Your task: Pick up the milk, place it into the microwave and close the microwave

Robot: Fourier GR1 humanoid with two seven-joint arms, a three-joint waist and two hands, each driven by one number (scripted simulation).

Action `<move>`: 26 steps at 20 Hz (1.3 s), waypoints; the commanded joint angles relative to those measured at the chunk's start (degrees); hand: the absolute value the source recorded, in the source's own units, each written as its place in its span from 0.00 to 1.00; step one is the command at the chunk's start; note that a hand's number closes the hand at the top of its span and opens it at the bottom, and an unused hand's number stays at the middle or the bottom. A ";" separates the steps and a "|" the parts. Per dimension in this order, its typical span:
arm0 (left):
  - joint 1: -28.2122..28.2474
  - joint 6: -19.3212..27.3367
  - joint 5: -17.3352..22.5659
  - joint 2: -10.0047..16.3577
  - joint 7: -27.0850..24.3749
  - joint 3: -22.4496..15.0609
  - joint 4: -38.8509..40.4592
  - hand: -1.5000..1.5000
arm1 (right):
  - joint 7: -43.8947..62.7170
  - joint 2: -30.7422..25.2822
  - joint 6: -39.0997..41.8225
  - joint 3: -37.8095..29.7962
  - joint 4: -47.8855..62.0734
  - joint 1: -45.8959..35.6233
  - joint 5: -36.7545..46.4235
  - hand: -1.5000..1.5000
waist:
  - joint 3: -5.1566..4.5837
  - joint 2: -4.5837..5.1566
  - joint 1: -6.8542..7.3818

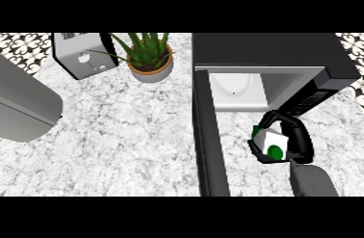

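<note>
Right hand (298, 136) was curled round the milk (268, 144), held just in front of the microwave (270, 49). Open cavity (238, 87) lay ahead and slightly left of the milk, with the door (211, 150) swung out further left. Left hand wasn't in view, so the insert looked like the right's job.

There is one microwave (274, 51), one toaster (80, 56) and one potted plant (150, 59). One milk carton (268, 141) shows, and one hand (303, 141) (the robot's right).
</note>
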 commanded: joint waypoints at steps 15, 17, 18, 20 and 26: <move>-4.75 -3.22 5.11 2.05 0.53 5.74 3.13 0.00 | 11.77 -1.41 -18.53 -0.55 18.34 -25.90 13.22 1.00 | 0.08 0.90 2.35; -5.63 -1.65 5.48 1.85 2.86 4.34 0.58 0.00 | 16.01 0.03 -21.67 -0.36 18.05 -29.44 14.51 1.00 | 0.09 1.06 2.53; -4.09 -2.44 5.98 1.90 2.45 5.39 0.19 0.00 | 13.64 -1.10 -22.78 -0.55 19.29 -28.21 15.56 1.00 | 0.10 1.03 2.95; -4.32 -3.70 4.76 0.71 1.30 3.44 1.09 0.00 | 11.92 0.01 -25.84 -1.21 21.60 -28.09 16.10 1.00 | 0.11 1.35 3.94; -6.21 -3.35 4.40 1.64 1.73 4.19 3.06 0.00 | 12.49 -1.79 -29.35 -3.18 22.93 -30.50 16.73 1.00 | 0.03 1.50 4.14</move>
